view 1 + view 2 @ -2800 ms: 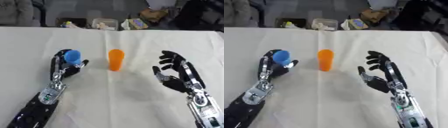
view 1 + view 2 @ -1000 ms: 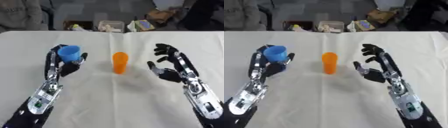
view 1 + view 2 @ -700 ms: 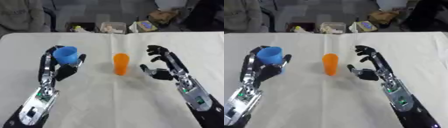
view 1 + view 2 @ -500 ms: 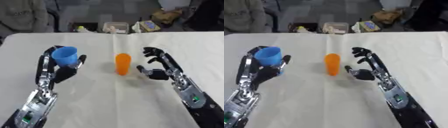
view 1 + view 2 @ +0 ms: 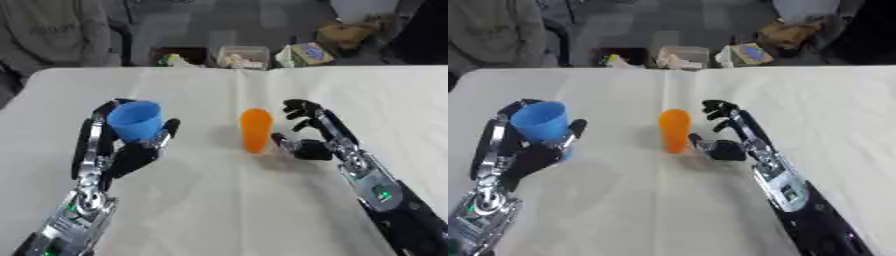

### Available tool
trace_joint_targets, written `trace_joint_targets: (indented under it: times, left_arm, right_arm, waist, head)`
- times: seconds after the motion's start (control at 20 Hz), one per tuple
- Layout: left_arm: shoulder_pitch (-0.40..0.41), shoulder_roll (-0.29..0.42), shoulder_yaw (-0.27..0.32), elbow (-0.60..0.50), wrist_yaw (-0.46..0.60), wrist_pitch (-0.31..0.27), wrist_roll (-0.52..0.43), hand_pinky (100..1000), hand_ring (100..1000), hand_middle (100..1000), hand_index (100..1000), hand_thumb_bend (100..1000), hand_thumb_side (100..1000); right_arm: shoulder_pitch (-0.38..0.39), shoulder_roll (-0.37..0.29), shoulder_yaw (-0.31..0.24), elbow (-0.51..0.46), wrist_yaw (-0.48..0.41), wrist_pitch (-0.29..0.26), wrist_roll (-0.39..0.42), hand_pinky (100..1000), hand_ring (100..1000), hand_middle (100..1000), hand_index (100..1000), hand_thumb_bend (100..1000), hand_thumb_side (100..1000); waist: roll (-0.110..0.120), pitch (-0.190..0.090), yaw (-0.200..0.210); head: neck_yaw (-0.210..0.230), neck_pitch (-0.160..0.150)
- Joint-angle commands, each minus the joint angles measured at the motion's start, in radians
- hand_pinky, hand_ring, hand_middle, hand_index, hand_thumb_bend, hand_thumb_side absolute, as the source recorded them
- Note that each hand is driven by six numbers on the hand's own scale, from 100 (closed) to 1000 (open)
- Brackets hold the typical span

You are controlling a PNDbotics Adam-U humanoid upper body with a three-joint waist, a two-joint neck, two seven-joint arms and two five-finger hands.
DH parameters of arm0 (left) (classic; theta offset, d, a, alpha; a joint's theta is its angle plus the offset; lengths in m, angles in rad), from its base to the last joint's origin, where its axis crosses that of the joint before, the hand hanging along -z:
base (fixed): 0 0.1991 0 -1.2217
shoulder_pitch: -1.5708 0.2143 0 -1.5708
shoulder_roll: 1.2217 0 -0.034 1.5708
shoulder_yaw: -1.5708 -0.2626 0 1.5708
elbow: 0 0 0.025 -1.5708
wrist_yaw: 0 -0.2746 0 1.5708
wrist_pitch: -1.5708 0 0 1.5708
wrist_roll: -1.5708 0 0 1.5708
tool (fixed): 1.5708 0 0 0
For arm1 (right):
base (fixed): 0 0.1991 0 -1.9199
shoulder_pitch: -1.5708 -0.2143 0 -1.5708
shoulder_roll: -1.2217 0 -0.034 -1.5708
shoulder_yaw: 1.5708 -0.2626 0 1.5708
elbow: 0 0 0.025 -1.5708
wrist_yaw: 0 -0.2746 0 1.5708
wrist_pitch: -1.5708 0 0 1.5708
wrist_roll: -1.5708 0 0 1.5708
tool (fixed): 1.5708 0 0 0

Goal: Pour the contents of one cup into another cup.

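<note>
A blue cup point(image 5: 134, 121) is held upright in my left hand point(image 5: 121, 150), lifted off the white table point(image 5: 219, 210) at the left. An orange cup point(image 5: 255, 130) stands upright at the table's middle. My right hand point(image 5: 308, 135) is just right of the orange cup, open, its fingers spread and its thumb close to the cup's base; I cannot tell whether it touches. What is inside either cup is hidden.
Beyond the table's far edge lie a clear box point(image 5: 242, 56), packets point(image 5: 306, 52) and a brown bag point(image 5: 350, 34) on the floor. A person in grey point(image 5: 52, 35) sits at the far left.
My right hand has moved left, from well to the right until it is beside the orange cup. My left hand has raised the blue cup well up. The camera has shifted.
</note>
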Motion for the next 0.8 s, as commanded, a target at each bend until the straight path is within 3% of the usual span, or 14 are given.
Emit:
trace_joint_targets:
  times: [0.05, 0.8]
  left_arm:
    - [-0.008, 0.004, -0.002, -0.031, 0.003, -0.003, -0.007, 198, 187, 155, 350, 553, 100]
    - [-0.003, -0.004, -0.014, -0.034, 0.01, -0.01, -0.025, 203, 189, 157, 353, 549, 100]
  right_arm:
    - [-0.029, -0.001, -0.012, 0.012, -0.008, -0.006, 0.0, 609, 758, 739, 871, 386, 188]
    - [-0.056, 0.029, -0.009, 0.068, -0.012, -0.02, 0.017, 603, 751, 733, 870, 387, 215]
  waist:
    - [0.001, -0.014, 0.004]
    - [0.004, -0.009, 0.023]
  head:
    - [-0.004, -0.006]
    - [-0.017, -0.005]
